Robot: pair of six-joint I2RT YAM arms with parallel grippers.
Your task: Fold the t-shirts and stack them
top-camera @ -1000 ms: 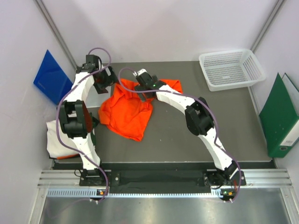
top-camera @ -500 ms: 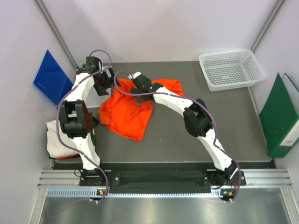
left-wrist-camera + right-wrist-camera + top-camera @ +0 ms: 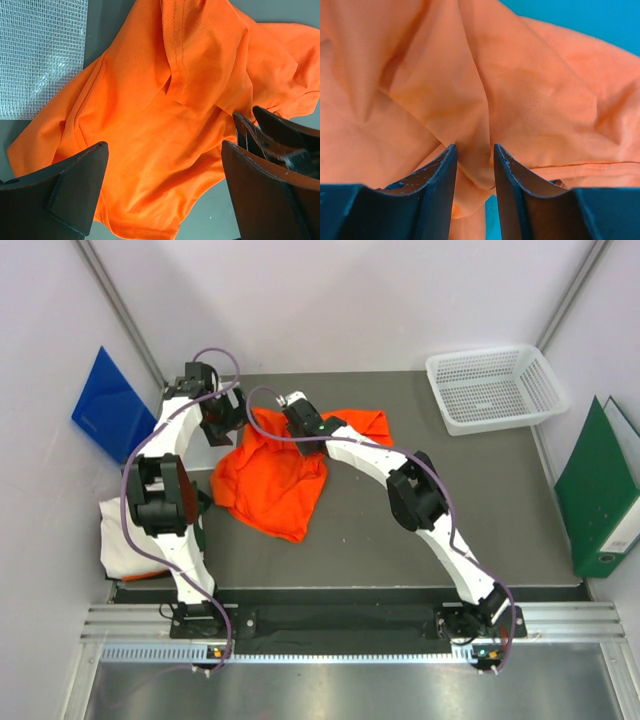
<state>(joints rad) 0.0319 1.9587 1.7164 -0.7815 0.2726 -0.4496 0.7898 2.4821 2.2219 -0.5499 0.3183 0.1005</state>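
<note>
The orange t-shirt (image 3: 275,480) lies crumpled on the dark table, left of centre. My right gripper (image 3: 297,420) is down on its far edge; in the right wrist view (image 3: 475,147) the jaws stand narrow, pinching a raised fold of the orange cloth (image 3: 520,100). My left gripper (image 3: 222,420) hovers wide open over the shirt's far left part, nothing between its fingers (image 3: 164,150), orange cloth (image 3: 165,125) below. The right gripper's dark fingers (image 3: 260,130) show beside it. A white t-shirt (image 3: 125,545) lies bunched off the table's left edge.
A white mesh basket (image 3: 495,390) stands at the back right. A blue folder (image 3: 110,405) leans on the left wall, a green binder (image 3: 600,490) on the right. A clear gridded plastic sheet (image 3: 40,55) lies beside the shirt.
My right gripper has moved left along the shirt's far edge and its jaws have narrowed from wide open onto a fold. The left gripper has stayed open, barely moving.
</note>
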